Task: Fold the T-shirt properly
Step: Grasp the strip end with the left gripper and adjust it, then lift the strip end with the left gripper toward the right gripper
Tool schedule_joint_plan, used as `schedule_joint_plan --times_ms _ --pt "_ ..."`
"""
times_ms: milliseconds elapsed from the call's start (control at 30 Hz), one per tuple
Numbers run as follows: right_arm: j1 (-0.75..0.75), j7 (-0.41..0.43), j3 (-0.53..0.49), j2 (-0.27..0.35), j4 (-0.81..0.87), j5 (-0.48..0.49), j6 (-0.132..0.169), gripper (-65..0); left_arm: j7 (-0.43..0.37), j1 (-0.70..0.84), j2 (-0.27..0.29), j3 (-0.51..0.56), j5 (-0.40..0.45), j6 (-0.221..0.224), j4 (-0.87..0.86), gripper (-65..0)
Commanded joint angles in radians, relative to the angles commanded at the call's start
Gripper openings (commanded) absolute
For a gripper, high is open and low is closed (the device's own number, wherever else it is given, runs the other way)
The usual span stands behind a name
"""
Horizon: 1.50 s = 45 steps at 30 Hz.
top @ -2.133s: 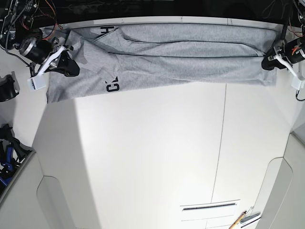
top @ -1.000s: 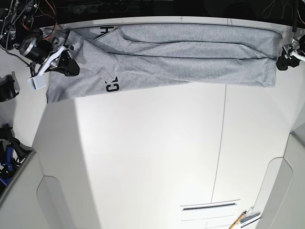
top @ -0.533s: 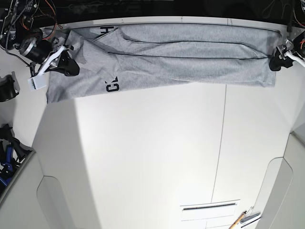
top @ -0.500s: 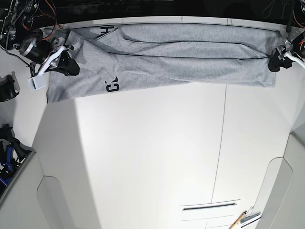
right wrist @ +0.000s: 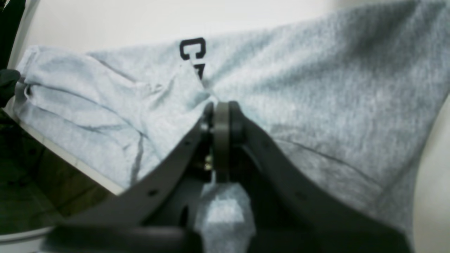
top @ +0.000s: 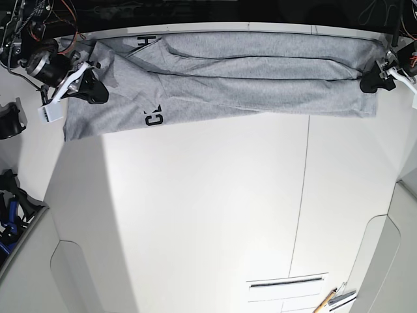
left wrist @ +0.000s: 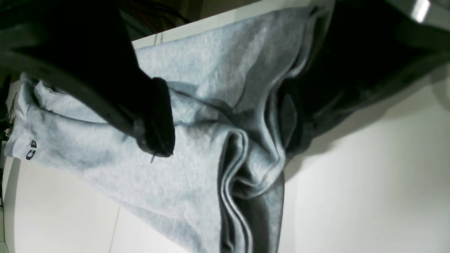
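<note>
The T-shirt [top: 228, 75] lies as a long band across the far edge of the table [top: 215, 215], already folded lengthwise. Part of a black letter shows at its front edge, near the end where the right gripper is.

What has changed is at the other end of the T-shirt. About two seconds ago the left gripper [top: 369, 81] was at this end. Then it drew away, off the cloth. Now it is back at the end again, and the edge of the T-shirt there looks a little pulled in and bunched compared with before. The rest of the T-shirt has not moved.

In the left wrist view, the hem is gathered in thick folds between the two dark fingers [left wrist: 154, 116]. The fingers are apart, one on each side of the cloth, and I cannot tell if they already press it.

The right gripper [top: 83, 83] has kept its place at its own end during all this time. In the right wrist view its fingers [right wrist: 220, 123] are pressed together with no cloth between them, just below the black letter.

For the task, I think this means the left arm let go and is now taking a new hold on its end. When both ends are held, the arms can probably lift the band and fold it across. The risk is that the left gripper takes only some of the layers.
</note>
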Motion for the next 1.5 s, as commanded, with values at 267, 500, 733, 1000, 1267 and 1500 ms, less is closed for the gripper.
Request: schedule_joint_plan --times_ms 267,500,733,1000,1267,1500 --pt "0.0 0.0 0.0 0.0 0.0 0.042 0.0 -65.0 -0.017 0.0 0.0 0.0 -0.01 0.0 0.0 -65.0" --pt "0.0 0.0 0.001 0.0 0.0 0.041 0.0 -65.0 -0.105 -0.011 -0.012 0.0 -0.01 0.0 0.002 -65.0" --pt "0.012 -0.001 0.04 0.005 0.001 0.06 0.0 -65.0 -0.113 -0.12 -0.054 0.0 0.115 0.0 0.002 -65.0" --pt "0.067 -0.037 0.136 0.006 0.001 0.082 0.0 -65.0 -0.172 -0.185 -0.152 0.0 0.204 0.0 0.026 -65.0" --pt "0.067 -0.033 0.135 0.005 0.0 0.071 0.001 -65.0 -0.045 -0.097 -0.089 0.029 0.064 0.0 0.407 -65.0" --pt "0.069 -0.031 0.136 0.005 0.001 0.047 0.0 -65.0 -0.115 -0.082 -0.018 0.341 0.129 0.0 0.656 -65.0"
